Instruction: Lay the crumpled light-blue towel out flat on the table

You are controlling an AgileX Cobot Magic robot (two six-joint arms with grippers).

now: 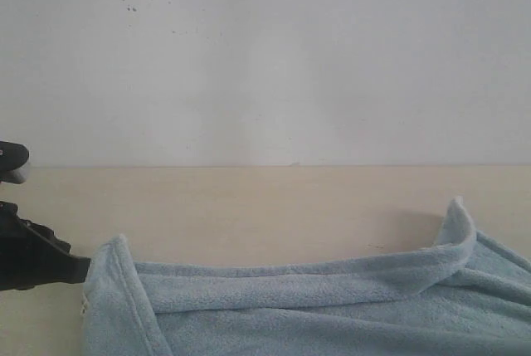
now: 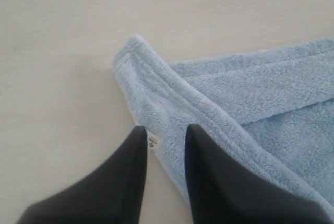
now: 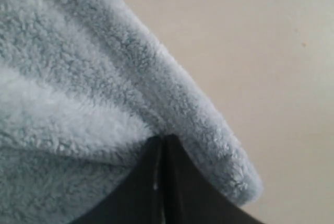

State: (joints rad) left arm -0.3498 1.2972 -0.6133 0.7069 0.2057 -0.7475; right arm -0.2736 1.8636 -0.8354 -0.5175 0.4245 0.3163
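Shows a pale beige tabletop (image 1: 249,207), matte and plain, meeting a white wall (image 1: 265,57) marked with a few dark specks (image 1: 131,8) high on the left. Finds the towel (image 1: 315,306) lying along the near part of the tabletop, rumpled in long folds, one corner raised at the left and another peak standing at the right. Has the left end effector (image 2: 166,130) part open and empty near the towel's hemmed edge, right by a small white label (image 2: 152,141). Has the right end effector (image 3: 160,145) with fingers pressed together, tips touching a thick fluffy fold; cannot tell whether any cloth is pinched there.
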